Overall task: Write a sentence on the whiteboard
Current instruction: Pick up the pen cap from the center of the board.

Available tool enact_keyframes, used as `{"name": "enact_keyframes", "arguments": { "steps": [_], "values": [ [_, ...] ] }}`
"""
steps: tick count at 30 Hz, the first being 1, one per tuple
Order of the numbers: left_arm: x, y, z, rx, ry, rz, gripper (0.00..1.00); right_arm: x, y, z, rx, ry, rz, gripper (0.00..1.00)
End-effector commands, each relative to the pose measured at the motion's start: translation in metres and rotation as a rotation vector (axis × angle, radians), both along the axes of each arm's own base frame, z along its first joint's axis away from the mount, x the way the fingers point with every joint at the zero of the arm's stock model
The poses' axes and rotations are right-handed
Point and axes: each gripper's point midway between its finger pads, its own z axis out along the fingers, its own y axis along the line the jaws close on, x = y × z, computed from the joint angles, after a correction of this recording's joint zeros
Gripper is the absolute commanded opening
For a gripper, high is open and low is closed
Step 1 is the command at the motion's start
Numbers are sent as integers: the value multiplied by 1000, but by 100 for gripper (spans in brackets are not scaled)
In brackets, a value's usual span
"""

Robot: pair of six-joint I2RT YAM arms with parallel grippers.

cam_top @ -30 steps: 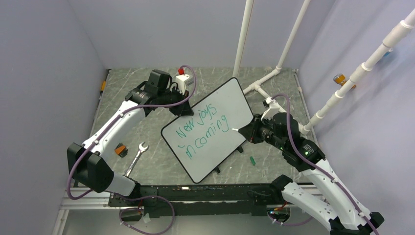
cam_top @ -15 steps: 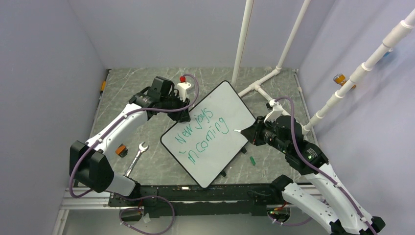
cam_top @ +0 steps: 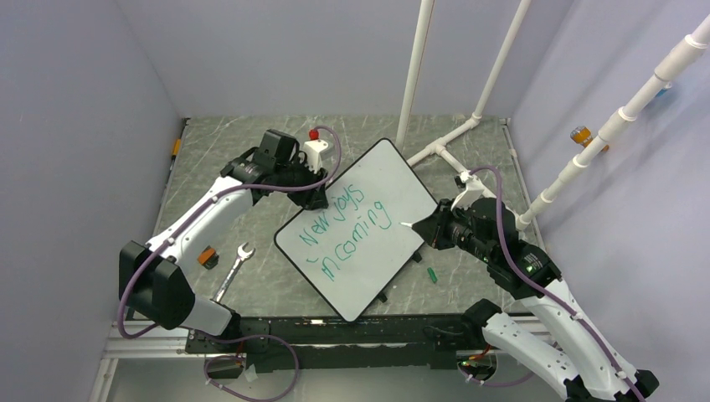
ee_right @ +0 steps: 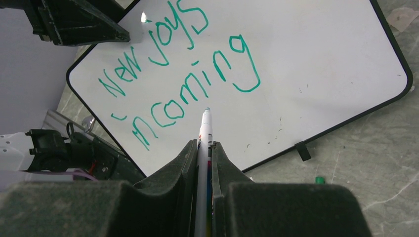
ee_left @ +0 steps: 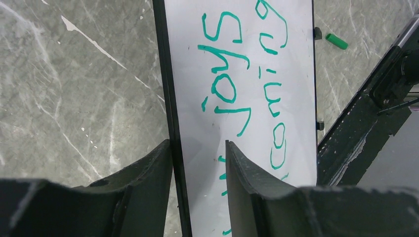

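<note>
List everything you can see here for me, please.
whiteboard: one, white with black rim, askew in the middle
sentence: one, green, two lines on the whiteboard
marker: one, white, pointing at the whiteboard
cap: one, green, lying right of the whiteboard
wrench: one, silver, lying left of the whiteboard
pipes: several, white, back and right
table: one, grey marbled, under everything
left pincer: one, black, open astride the whiteboard's rim
right pincer: one, black, shut on the marker
</note>
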Motion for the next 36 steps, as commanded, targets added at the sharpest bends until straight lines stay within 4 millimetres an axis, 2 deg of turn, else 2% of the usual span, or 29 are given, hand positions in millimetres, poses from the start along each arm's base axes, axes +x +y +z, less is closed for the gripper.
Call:
{"name": "enact_keyframes", "arguments": {
  "steps": [1, 10, 13, 21, 25, 30, 31, 32, 36],
  "values": [
    [8, -6, 29, -30, -79, -8, 46, 0, -3, 8, 4, -26, -12, 0],
    [16, -3, 49, -11, -110, 15, 44, 2, -8, 17, -3, -47, -35, 0],
    [13, -4, 61, -20, -123, -3, 43, 6, -11, 29, 5, -69, -64, 0],
    [-12, -14, 94, -55, -193, -93, 45, 20, -29, 73, 35, -168, -193, 0],
    [-29, -31, 92, -14, -224, -182, 47, 32, -33, 102, 61, -221, -255, 0],
    [-57, -65, 84, 30, -330, -341, 48, 45, -42, 145, 86, -283, -337, 0],
    [-63, -71, 81, 36, -341, -374, 48, 48, -43, 148, 85, -287, -350, 0],
    [-67, -76, 79, 37, -349, -400, 48, 48, -45, 159, 95, -305, -363, 0],
    [-82, -100, 70, 16, -387, -491, 48, 51, -54, 182, 109, -336, -414, 0]
  ]
}}
